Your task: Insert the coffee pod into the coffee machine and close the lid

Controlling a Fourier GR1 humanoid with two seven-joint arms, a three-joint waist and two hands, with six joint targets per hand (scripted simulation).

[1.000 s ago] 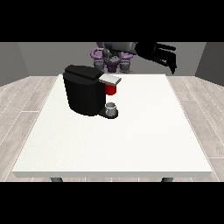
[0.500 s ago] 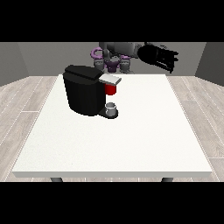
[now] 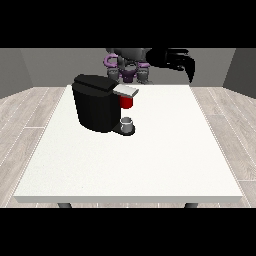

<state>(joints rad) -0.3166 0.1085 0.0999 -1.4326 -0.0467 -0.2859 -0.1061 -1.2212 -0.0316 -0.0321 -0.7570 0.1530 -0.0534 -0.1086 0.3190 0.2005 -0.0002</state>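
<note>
A black coffee machine [image 3: 97,102] stands on the left half of the white table [image 3: 165,150]. Its grey lid [image 3: 126,90] lies level and juts out to the right, over a red part [image 3: 127,102] that looks like the coffee pod. Below that, a small grey cup [image 3: 128,123] rests on the machine's base. The hand at the view's right [image 3: 175,59] hangs in the air behind the table's far edge, to the right of and above the machine. It holds nothing and its fingers are stretched out. No hand shows at the view's left.
The robot's torso [image 3: 128,64] stands behind the far edge of the table. Wooden floor [image 3: 25,115] surrounds the table on all sides.
The hand at the view's right has drifted a little to the left and its fingers have spread. The machine, lid and cup have not moved.
</note>
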